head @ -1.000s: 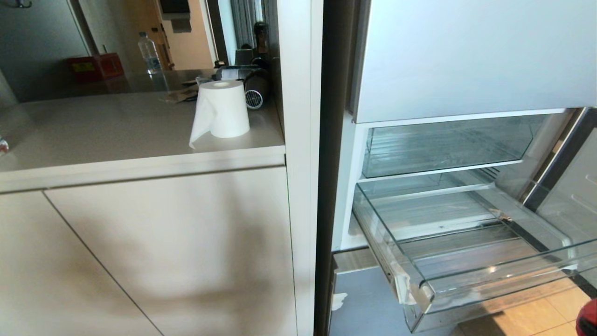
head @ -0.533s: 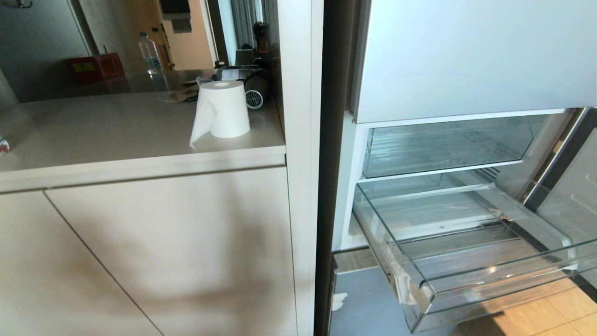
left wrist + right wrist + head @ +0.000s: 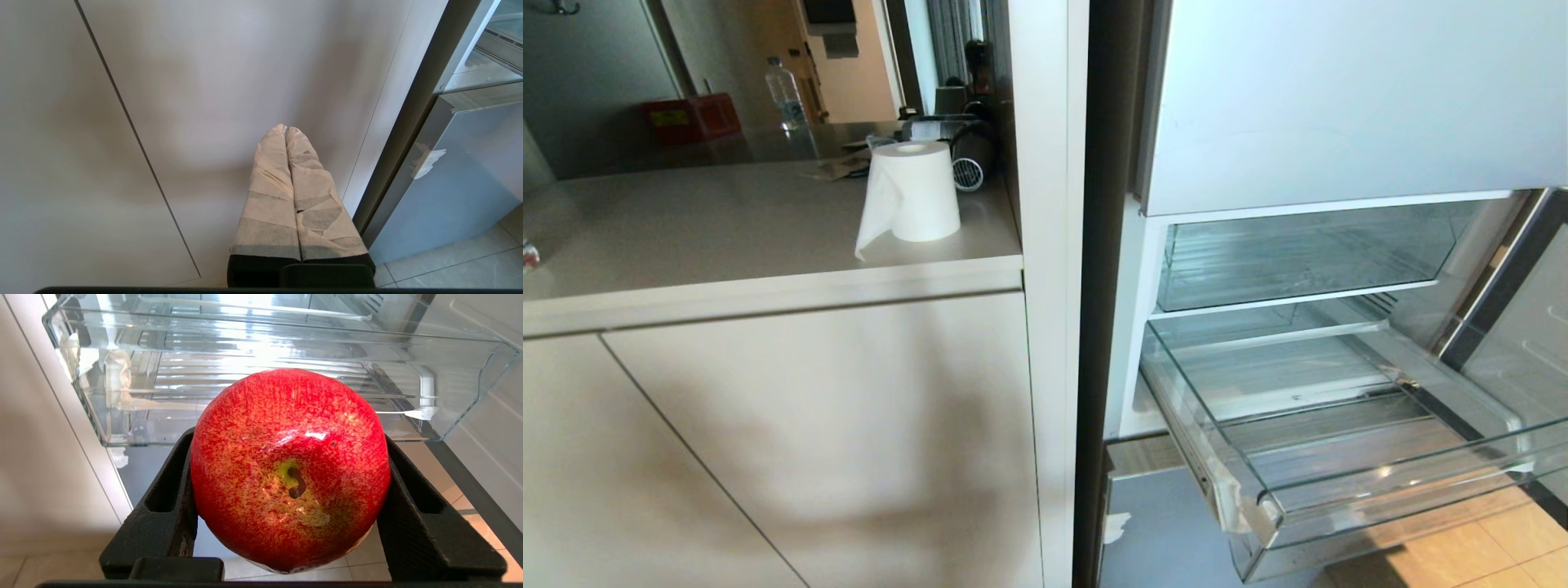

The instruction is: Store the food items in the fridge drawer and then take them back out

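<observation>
Apple [image 3: 289,469], glossy red with yellow speckling, sat clamped between the two black fingers [image 3: 163,506] of the right end effector [image 3: 289,506], just in front of the fridge drawer [image 3: 261,330] and lower than its front wall. Its stem end faced the wrist camera, so its stem axis pointed away from the drawer. The clear drawer stood pulled out of the open fridge, white tape [image 3: 1245,510] at its front corner, nothing lying on its ribbed floor. The left end effector [image 3: 286,130] hung before the beige cabinet door [image 3: 229,81] beside the fridge, its taped fingers pressed together, holding nothing. A paper roll [image 3: 913,193] stood on the tabletop [image 3: 703,220] beside the fridge.
</observation>
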`<state>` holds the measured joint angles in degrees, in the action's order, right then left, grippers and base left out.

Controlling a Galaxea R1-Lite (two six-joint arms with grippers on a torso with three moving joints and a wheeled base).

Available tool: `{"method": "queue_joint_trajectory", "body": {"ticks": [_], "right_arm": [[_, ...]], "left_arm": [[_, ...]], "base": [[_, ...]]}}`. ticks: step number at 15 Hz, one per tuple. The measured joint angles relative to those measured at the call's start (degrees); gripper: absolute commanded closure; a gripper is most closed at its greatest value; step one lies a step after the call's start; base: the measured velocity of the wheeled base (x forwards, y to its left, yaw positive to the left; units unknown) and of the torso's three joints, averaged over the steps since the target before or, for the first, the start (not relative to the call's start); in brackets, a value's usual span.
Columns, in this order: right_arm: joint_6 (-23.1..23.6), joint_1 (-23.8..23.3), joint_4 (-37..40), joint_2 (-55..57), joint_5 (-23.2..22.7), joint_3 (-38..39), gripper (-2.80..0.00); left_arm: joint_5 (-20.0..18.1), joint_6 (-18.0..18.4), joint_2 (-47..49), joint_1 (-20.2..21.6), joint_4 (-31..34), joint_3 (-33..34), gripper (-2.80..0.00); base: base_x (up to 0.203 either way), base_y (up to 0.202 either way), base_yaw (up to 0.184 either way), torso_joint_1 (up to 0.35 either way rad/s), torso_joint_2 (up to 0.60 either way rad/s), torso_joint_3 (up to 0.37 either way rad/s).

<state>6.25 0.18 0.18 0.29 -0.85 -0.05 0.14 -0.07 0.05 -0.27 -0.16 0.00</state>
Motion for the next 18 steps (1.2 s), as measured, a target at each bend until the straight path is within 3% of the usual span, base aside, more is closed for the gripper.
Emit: {"method": "queue_joint_trajectory", "body": {"ticks": [4,18], "right_arm": [[-1.01,0.02,0.0,-0.36,0.03,0.02,0.0],[-3.17,-0.05,-0.18,-0.36,0.52,0.05,0.0]], "left_arm": [[0.02,-0.01,0.02,0.05,0.0,0.0,0.0],[0.02,0.0,0.02,0.0,0.0,0.0,0.0]], "base": [[-0.001,-0.001,-0.041,0.003,0.0,0.003],[-0.001,0.006,-0.174,0.003,0.0,0.001]]}}
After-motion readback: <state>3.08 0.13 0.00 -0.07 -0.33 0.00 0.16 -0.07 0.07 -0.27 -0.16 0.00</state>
